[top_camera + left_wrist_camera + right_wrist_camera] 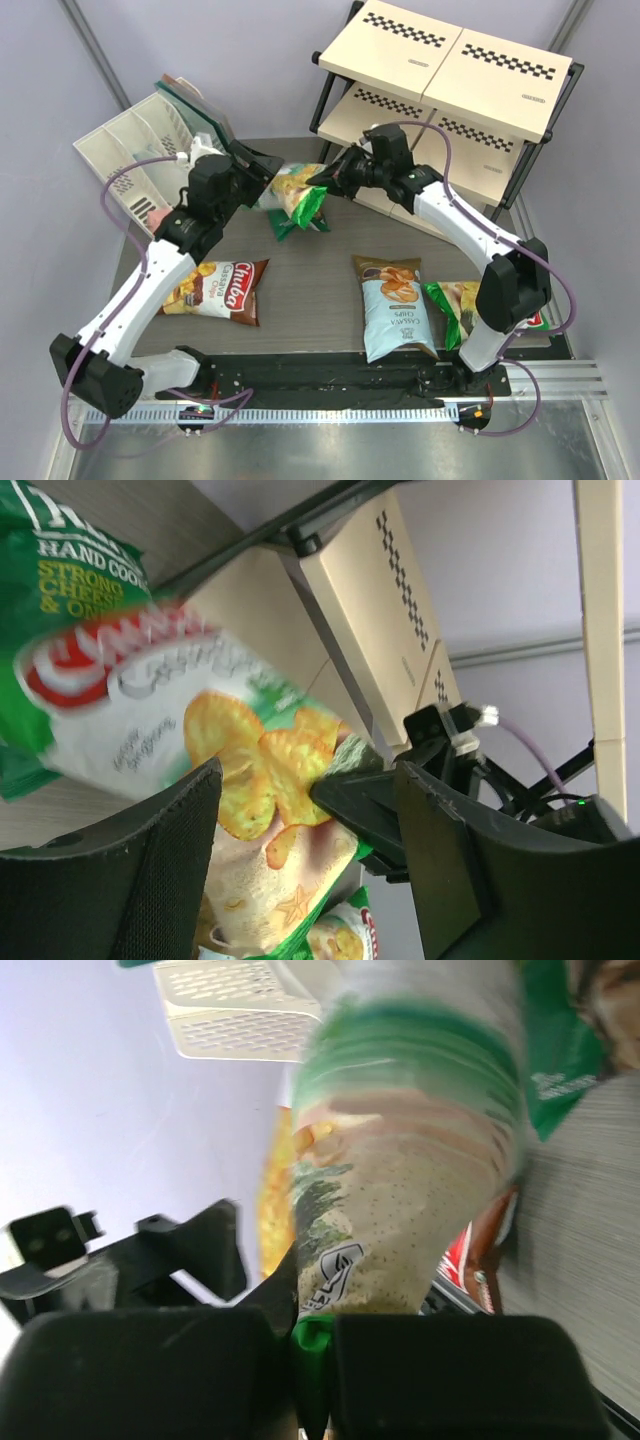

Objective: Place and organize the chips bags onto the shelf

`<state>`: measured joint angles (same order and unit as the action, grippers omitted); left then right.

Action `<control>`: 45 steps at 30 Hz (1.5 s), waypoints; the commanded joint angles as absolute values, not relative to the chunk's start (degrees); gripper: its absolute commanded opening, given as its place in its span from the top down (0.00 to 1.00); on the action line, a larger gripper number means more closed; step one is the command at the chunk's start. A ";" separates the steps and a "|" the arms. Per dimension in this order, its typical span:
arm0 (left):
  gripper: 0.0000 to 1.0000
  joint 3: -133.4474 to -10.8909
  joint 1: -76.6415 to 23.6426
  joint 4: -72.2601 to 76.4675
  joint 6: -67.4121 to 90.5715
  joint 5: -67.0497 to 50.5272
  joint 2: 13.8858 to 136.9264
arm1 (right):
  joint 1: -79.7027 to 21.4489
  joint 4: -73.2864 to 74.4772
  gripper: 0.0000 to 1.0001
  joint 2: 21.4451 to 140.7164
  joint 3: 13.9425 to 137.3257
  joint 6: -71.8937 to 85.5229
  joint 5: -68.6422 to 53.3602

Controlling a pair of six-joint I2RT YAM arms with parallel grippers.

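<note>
Centrally over the dark table (310,290) between pale walls (250,60), right gripper (312,1338) pinches green bag (296,197), left gripper (305,775) spread.

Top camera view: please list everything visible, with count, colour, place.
Held green bag: one, green-white, between the hands.
Brown bag: one, dark brown, table left.
Light blue bag: one, light blue, table centre-right.
Second green bag: one, green-white, under right arm.
Shelf: one, black frame, cream boards, back right.
Slotted rack: one, white, back left.
Table: one, dark grey.
Left hand: one, black, open, by the held bag.
Right hand: one, black, shut on its edge.
</note>
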<state>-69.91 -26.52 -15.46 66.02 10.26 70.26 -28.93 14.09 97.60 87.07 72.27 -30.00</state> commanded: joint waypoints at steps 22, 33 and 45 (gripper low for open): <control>0.09 -67.95 -18.90 -19.96 63.19 -5.75 68.37 | -24.00 17.49 0.99 80.68 85.25 62.49 -25.58; 0.05 -67.23 -18.55 -5.71 77.24 -34.95 79.18 | -24.26 16.61 0.99 80.59 84.63 59.86 -23.73; 0.04 -60.83 -18.54 17.79 95.34 -40.95 84.19 | -24.61 13.98 0.99 84.28 86.22 59.15 -25.84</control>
<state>-63.29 -18.72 2.24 85.45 -35.68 81.30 -24.23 20.10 84.29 83.05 60.12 -24.51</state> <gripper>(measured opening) 0.955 0.043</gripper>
